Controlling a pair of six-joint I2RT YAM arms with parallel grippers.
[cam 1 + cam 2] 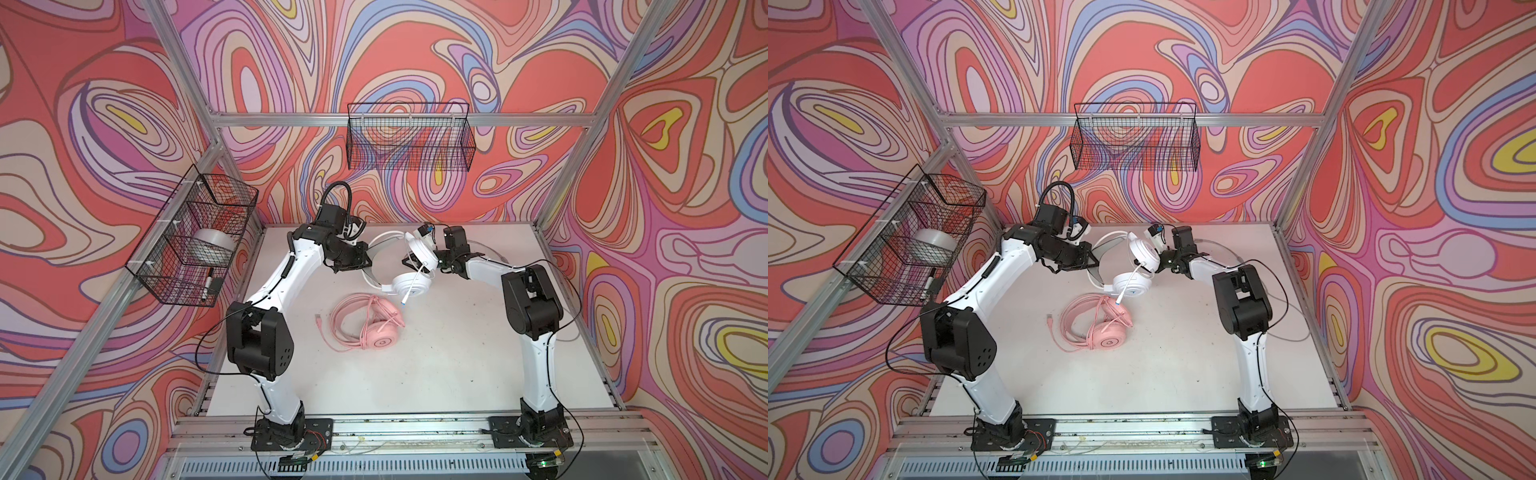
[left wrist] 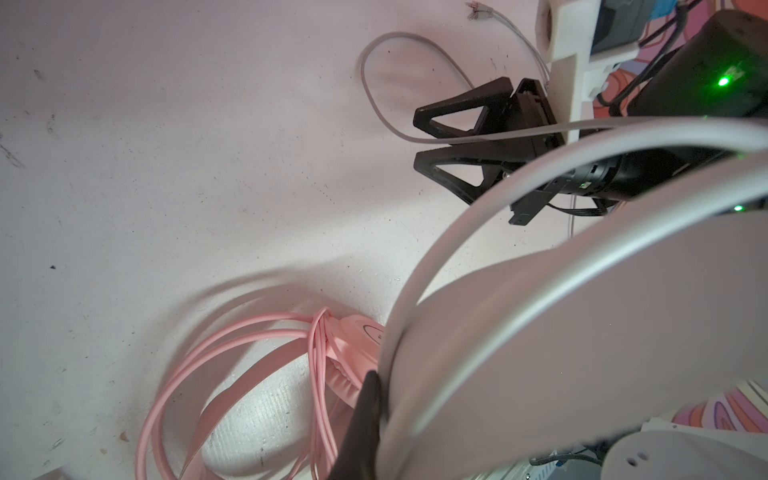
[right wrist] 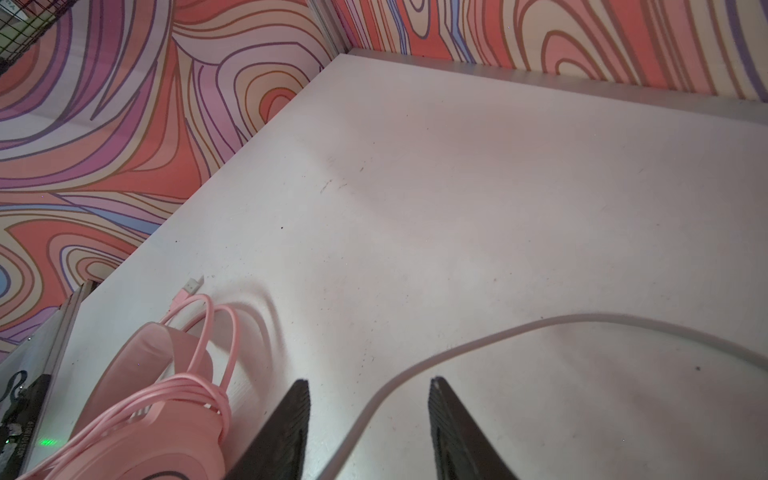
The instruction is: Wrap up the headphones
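Our left gripper (image 1: pixel 365 262) is clamped on the headband of the white headset (image 1: pixel 411 283), near the back edge of the bench (image 1: pixel 457 365). Our right gripper (image 3: pixel 368 380) has its jaws apart, and the white cable (image 3: pixel 478 338) runs loose between them across the bench. The pink headset (image 1: pixel 376 328), cable coiled round it, lies mid-bench just in front of the white one, well clear of every edge. The near half and the right side are open. The white surface is scuffed. Patterned walls (image 1: pixel 415 50) close three sides, and wire baskets (image 1: pixel 409 139) hang at the back and left.
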